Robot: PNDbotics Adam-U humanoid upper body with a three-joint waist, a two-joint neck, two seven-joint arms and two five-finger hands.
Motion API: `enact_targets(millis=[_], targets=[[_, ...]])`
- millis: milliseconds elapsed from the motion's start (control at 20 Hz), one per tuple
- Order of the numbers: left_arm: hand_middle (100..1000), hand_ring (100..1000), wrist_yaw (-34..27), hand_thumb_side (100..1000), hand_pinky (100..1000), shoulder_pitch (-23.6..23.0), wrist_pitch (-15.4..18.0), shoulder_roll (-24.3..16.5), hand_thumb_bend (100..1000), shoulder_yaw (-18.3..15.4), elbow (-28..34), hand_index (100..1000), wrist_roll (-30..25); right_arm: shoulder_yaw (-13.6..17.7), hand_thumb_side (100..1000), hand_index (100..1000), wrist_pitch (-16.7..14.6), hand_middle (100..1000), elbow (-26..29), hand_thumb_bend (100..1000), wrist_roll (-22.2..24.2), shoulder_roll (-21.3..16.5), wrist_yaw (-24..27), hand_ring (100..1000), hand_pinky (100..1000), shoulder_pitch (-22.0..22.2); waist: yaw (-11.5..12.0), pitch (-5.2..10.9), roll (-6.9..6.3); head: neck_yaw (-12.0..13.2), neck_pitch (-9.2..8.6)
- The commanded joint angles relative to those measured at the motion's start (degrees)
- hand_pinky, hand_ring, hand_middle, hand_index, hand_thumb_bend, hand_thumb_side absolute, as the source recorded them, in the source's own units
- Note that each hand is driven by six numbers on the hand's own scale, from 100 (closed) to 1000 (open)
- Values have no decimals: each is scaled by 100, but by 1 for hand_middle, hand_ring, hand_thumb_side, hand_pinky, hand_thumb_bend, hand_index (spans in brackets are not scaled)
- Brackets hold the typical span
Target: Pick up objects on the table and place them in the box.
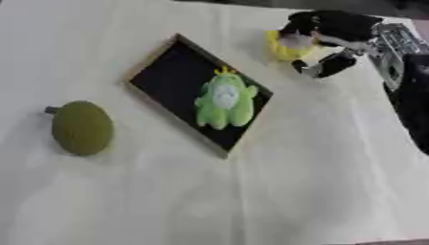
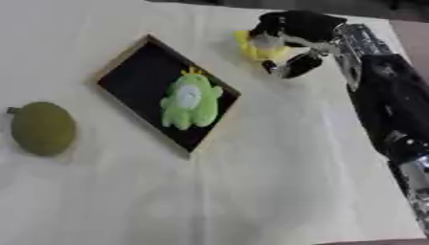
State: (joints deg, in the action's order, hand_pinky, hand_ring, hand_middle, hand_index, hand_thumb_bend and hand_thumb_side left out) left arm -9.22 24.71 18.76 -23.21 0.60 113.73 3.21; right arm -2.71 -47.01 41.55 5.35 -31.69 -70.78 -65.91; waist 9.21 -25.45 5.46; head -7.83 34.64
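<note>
Three soft things are showing at the table (image 1: 251, 201), along with one box and one robot hand. Furthest to the hand's left, and well apart from it, one olive-green rounded fruit toy (image 1: 82, 127) with a short stem is lying on the pale cloth. Between that fruit and the hand, one shallow box (image 1: 164, 76) with a wooden rim and a dark inside is sitting askew, its near corner pointing toward the camera. One bright green plush creature (image 1: 224, 99) with a pale belly and a small yellow crest is lying inside the box, toward the end nearer the hand, with its feet reaching close to the box's rim.

Just beyond the box's right corner, one yellow plush toy (image 2: 254, 47) is showing outside the box. The right hand (image 2: 295, 29) is coming in from the upper right and is covering this yellow toy from above; its dark fingers are curling over the top of the toy, while the thumb (image 2: 293, 66) is sticking out below, toward the camera, apart from the toy's lower edge. The hand is touching the toy, but whether the toy is being lifted cannot be told, since its underside is blurring into the cloth.

To the hand's right, the black and silver forearm (image 2: 381, 91) is stretching down the right edge of both views. Only one hand is showing; no left hand is appearing in either view.
</note>
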Motion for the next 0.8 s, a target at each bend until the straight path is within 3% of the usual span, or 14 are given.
enact_targets(millis=[50, 250, 550, 800], targets=[[755, 798, -3, 661, 727, 57, -1, -129, 100, 1, 86, 802, -18, 68, 425, 917, 53, 826, -21, 100, -9, -79, -76, 1000, 907, -123, 5, 112, -23, -37, -82], [755, 799, -4, 661, 727, 70, -12, -121, 100, 7, 86, 802, -29, 76, 390, 886, 88, 794, -12, 100, -15, -52, 16, 1000, 898, -143, 1, 108, -23, -41, -69], [756, 800, -15, 661, 726, 72, -22, -99, 100, 10, 86, 802, -41, 73, 485, 766, 214, 650, 74, 110, -344, -19, 52, 860, 829, -139, 14, 98, -18, -44, -66], [755, 800, -23, 661, 726, 81, -32, -76, 100, 9, 86, 803, -47, 67, 464, 707, 319, 590, 3, 100, -758, 40, -65, 799, 813, -126, 34, 86, -15, -58, -80]])
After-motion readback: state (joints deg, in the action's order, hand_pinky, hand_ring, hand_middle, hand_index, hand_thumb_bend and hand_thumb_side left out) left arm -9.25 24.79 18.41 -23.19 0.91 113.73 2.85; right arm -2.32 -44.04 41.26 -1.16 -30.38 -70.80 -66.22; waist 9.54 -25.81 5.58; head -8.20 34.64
